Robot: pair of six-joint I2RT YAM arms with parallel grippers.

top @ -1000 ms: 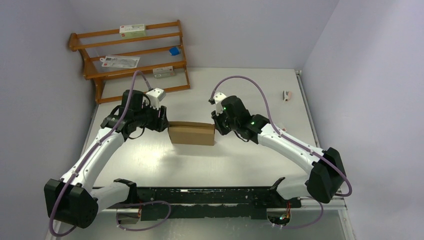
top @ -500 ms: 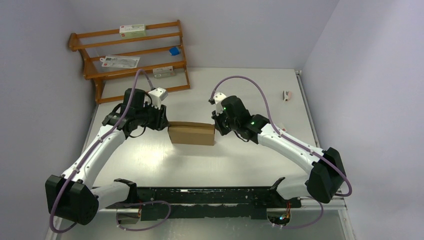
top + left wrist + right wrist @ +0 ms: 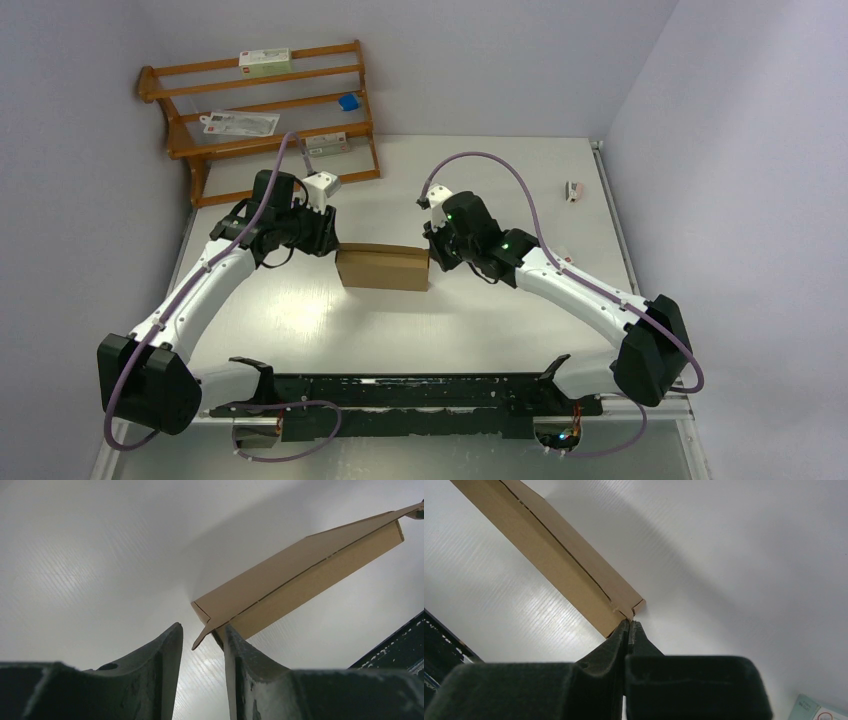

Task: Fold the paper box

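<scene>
The paper box (image 3: 383,267) is a partly folded brown cardboard box with upright sides, mid-table between my two grippers. My left gripper (image 3: 333,243) is at its left end. In the left wrist view that gripper (image 3: 202,627) stands open. The paper box (image 3: 300,575) has a pointed corner flap hanging in the gap, and the right finger (image 3: 235,650) touches the box's end. My right gripper (image 3: 432,250) is at the right end. In the right wrist view it (image 3: 629,622) is shut, its tips pressed against the corner of the paper box (image 3: 559,560).
A wooden rack (image 3: 265,110) stands at the back left with white cartons (image 3: 264,60) and a blue item (image 3: 348,102) on it. A small object (image 3: 574,190) lies at the far right. A black rail (image 3: 400,390) runs along the near edge.
The left arm has shifted slightly toward the far side and its jaws have narrowed around the box's left corner. The right jaws have closed. The box has stayed in place.
</scene>
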